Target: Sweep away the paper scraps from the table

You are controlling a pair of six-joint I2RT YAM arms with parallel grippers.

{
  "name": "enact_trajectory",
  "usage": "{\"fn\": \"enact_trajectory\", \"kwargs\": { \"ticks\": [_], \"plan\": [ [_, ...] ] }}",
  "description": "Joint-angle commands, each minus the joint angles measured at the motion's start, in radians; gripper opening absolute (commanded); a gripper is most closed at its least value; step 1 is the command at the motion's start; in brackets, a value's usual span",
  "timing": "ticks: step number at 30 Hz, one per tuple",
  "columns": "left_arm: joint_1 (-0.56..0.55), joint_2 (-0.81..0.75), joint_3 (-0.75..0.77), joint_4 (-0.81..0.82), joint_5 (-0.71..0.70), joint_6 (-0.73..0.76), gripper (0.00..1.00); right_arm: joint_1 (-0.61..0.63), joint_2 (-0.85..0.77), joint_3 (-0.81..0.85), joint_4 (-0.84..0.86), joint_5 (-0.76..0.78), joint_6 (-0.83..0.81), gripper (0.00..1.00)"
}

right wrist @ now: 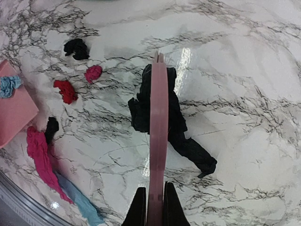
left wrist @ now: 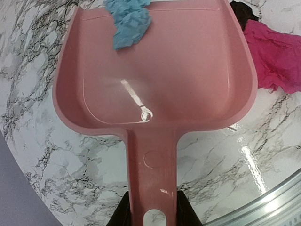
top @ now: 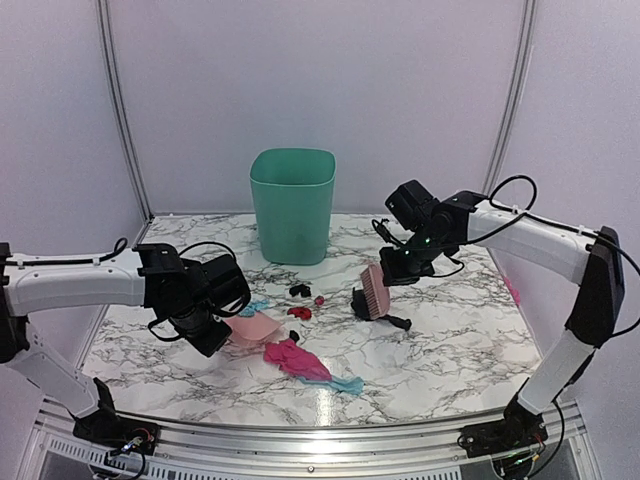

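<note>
Left end effector (left wrist: 153, 213) grasps the dustpan (left wrist: 155, 75), one blue scrap (left wrist: 129, 21) on its lip; right end effector (right wrist: 153, 207) grasps the brush (right wrist: 158, 117); other scraps (right wrist: 66, 91) litter the bench (right wrist: 244, 94).

left arm (top: 70, 280) comes in level from its side, wrist dropped. left gripper (top: 212, 338) sits low, angled forward, fingers (left wrist: 123, 214) clamped on the dustpan (left wrist: 155, 80) handle between them. right arm (top: 530, 235) has elbow high, forearm reaching inward, wrist pitched down; right gripper (top: 392, 268) points down, fingers (right wrist: 138, 209) pinching the brush (right wrist: 158, 141) edge-on, its head beyond the tips.
</note>
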Motion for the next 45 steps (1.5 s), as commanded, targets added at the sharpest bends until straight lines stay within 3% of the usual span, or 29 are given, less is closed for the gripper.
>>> {"fn": "enact_trajectory", "kwargs": {
  "ticks": [1, 8, 18, 31, 45],
  "plan": [
    [0.095, 0.027, 0.040, -0.014, 0.003, 0.099, 0.00, 0.020, -0.002, -0.006, -0.069, 0.132, 0.070, 0.00],
    [0.187, 0.074, 0.064, 0.025, 0.037, 0.161, 0.00, 0.012, 0.090, -0.005, -0.037, 0.226, 0.076, 0.00],
    [0.216, 0.130, 0.024, 0.106, 0.059, 0.178, 0.00, 0.030, 0.261, 0.167, 0.023, 0.004, -0.028, 0.00],
    [0.242, 0.189, 0.043, 0.165, 0.157, 0.254, 0.00, 0.120, 0.472, 0.420, -0.008, -0.111, -0.030, 0.00],
    [0.243, 0.247, 0.076, 0.199, 0.223, 0.283, 0.00, 0.155, 0.517, 0.464, 0.010, -0.203, -0.046, 0.00]
  ]
}}
